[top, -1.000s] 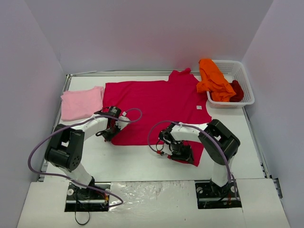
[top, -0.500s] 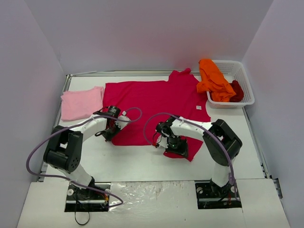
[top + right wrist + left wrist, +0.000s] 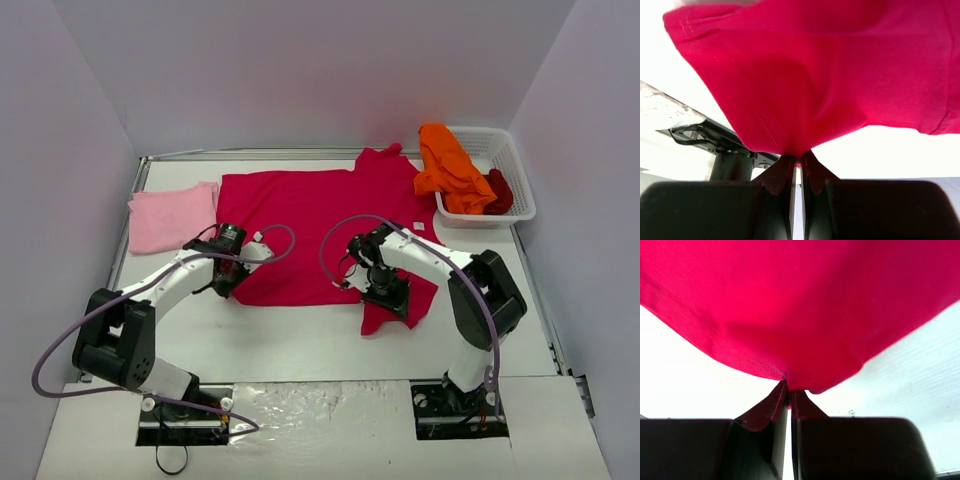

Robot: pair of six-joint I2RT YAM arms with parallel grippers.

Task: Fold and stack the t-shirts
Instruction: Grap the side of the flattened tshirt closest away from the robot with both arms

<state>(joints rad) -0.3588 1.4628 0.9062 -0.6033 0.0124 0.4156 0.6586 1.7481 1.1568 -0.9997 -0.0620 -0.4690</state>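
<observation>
Both arms reach forward and low, left tool point(image 3: 789, 390) and right tool point(image 3: 797, 160) each pinched tight on the crimson t-shirt point(image 3: 320, 215).

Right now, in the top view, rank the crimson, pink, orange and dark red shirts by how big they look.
1. crimson shirt, spread out
2. pink shirt and orange shirt, too alike to rank
3. dark red shirt, partly showing in the basket

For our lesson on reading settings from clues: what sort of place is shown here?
Probably a robotics lab test cell, not a home: plain walls box in a white table, a left arm and right arm are mounted at its near edge, and a crimson t-shirt and basket are laid out.
</observation>
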